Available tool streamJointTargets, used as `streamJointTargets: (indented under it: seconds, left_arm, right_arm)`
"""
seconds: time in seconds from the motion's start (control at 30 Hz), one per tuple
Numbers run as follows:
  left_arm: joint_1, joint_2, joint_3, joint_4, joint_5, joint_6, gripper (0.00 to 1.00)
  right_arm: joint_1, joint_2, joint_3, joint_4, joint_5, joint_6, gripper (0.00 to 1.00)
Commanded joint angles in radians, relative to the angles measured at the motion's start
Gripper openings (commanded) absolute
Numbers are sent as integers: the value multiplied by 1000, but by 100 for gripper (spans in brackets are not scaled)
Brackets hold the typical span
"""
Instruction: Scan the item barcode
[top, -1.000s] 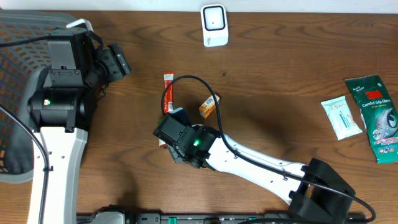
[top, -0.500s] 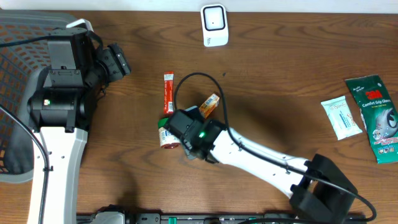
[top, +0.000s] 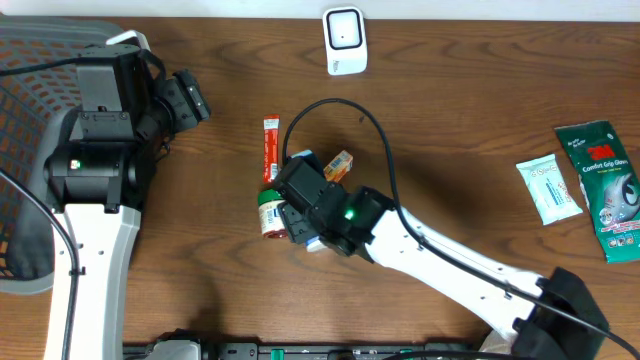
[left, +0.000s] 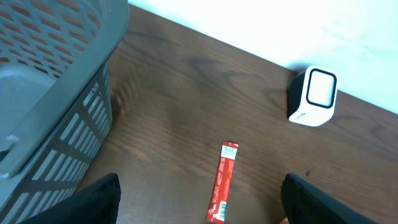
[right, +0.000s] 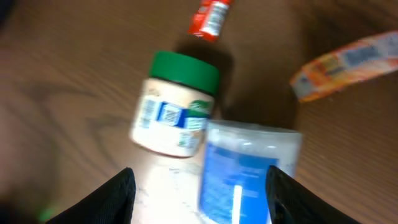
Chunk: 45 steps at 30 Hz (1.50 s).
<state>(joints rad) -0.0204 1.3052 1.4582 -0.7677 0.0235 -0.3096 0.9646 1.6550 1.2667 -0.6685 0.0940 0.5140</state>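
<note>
1. Overhead: the right gripper (top: 303, 215) now sits further up and right than a second ago, so more of the jar (top: 270, 212) shows beside it. A blue pack (top: 312, 243), which we take for the item, peeks out beneath. The scanner (top: 345, 40) stands well apart, with a red stick (top: 270, 150) and an orange packet (top: 338, 166) lying on the way.
2. Left wrist: the left gripper (left: 200, 193) hangs spread wide and empty near the basket (left: 56, 93).
3. Right wrist: the jaws stand half apart astride the blue pack. One finger (right: 121, 193) is clear of it, so we judge nothing is gripped.
</note>
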Motion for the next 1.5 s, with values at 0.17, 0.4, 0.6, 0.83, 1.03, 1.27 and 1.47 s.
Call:
streamJointTargets:
  seconds: [0.17, 0.4, 0.6, 0.83, 1.03, 1.27, 1.47]
  left_arm:
    - [4, 1, 5, -3, 2, 13, 82]
    - [4, 1, 5, -3, 1, 13, 82]
    - [4, 1, 5, -3, 2, 13, 82]
    - [4, 1, 5, -3, 1, 13, 82]
    - [4, 1, 5, -3, 2, 13, 82]
    - [4, 1, 5, -3, 2, 13, 82]
    - [4, 1, 5, -3, 2, 13, 82]
  right_arm:
    - [82, 86, 1, 7, -23, -14, 61]
    - [50, 111, 1, 3, 24, -1, 62]
    - [-10, 113, -3, -17, -44, 5, 62]
    - [-8, 113, -21, -38, -14, 6, 62]
    - [-15, 113, -21, -86, 14, 8, 62]
    - [-17, 113, -21, -132, 16, 9, 63]
    - [-19, 113, -21, -147, 41, 9, 63]
